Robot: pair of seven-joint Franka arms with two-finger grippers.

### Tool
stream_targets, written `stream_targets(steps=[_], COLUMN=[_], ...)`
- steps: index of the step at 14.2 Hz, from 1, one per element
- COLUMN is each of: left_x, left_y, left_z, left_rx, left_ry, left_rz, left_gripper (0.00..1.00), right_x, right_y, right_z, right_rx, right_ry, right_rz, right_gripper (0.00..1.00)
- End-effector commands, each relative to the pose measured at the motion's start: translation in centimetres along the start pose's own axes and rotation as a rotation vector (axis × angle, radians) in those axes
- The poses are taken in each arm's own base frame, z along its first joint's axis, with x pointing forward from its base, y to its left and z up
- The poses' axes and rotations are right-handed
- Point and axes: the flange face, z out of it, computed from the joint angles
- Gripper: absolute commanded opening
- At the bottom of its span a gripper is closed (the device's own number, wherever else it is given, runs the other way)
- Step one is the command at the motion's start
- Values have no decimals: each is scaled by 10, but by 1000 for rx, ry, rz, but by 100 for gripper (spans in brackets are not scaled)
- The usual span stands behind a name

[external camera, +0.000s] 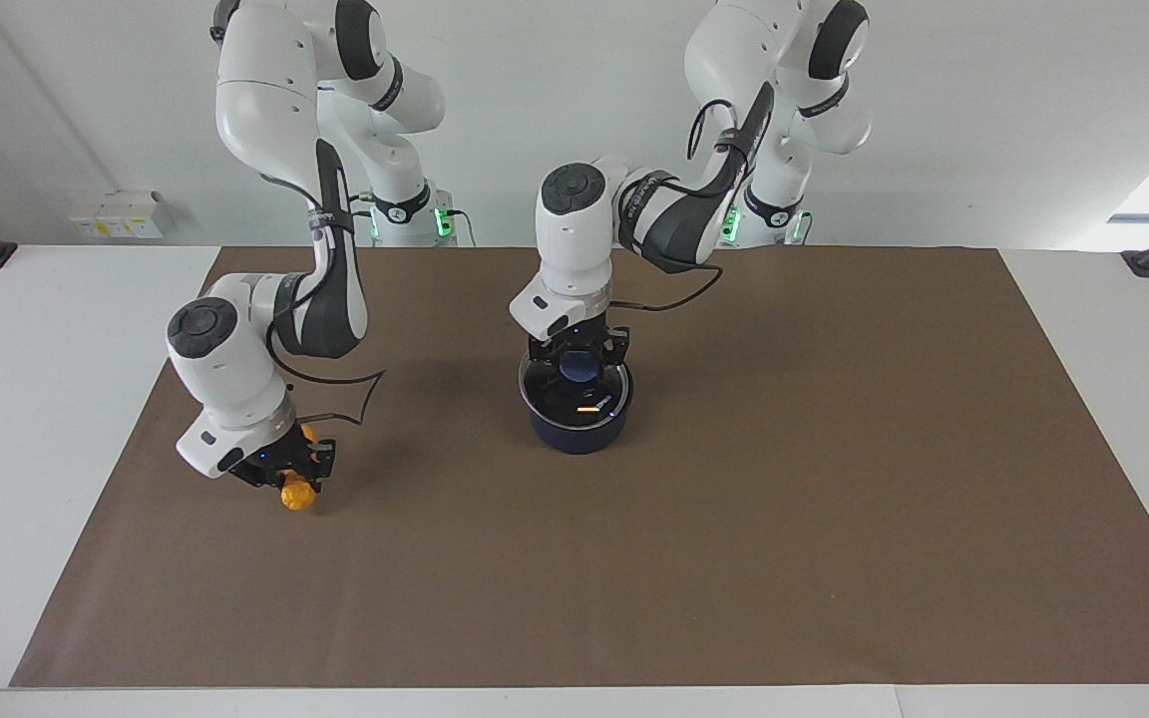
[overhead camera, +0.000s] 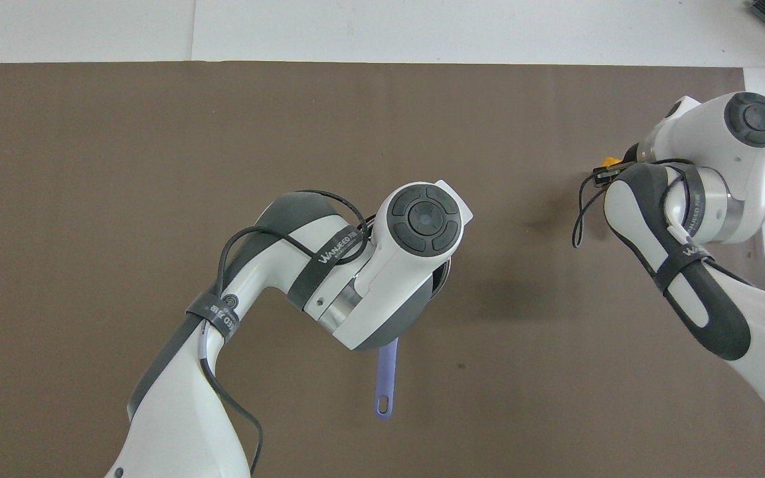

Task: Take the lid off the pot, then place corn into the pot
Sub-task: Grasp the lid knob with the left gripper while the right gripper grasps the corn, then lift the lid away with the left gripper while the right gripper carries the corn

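While the pot [external camera: 577,424] sits mid-mat on the brown mat [external camera: 834,499], I see the left gripper [external camera: 579,361] clenched on the blue knob of the lid [external camera: 574,392], which looks tipped slightly above the pot's rim. From overhead, the left arm hides the pot's body; only its handle [overhead camera: 386,378] shows, pointing toward the robots. My right gripper [external camera: 287,477] grasps the corn [external camera: 296,495], held off the mat near the right arm's end of the table.
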Motion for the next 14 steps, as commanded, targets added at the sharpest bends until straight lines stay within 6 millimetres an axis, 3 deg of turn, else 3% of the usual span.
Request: stream_targets(steps=[1,4,5,7,10,12,14], left_x=[3,2,2,10,24,35,45], left_y=[-10,-23,-29,-60,-107,-149,-191], left_z=[-31,-49,-58,-86,-97,-99,-99], left_rx=[5,17,18,15,25,34,44], left_ry=[45,41,41,67,54,42,26], left_rz=[-21,-35,-44,-83,-127,-137,-133], left_gripper=[0,0,0,0,0,0,0], right_x=[-2,-2,-2,-4,-16,-19,-22], right_y=[0,1,-1,-14,-36,-56,-78], right_z=[-4,-10,-24,-60,-115,-136,-145], right_rx=[8,8,8,20,41,47,50], right_ry=[-15,-12,-4,11,-15,-17,-36], right_rz=[-21,-20,-19,-33,-8,13,20], right_gripper=[0,0,0,0,0,0,0])
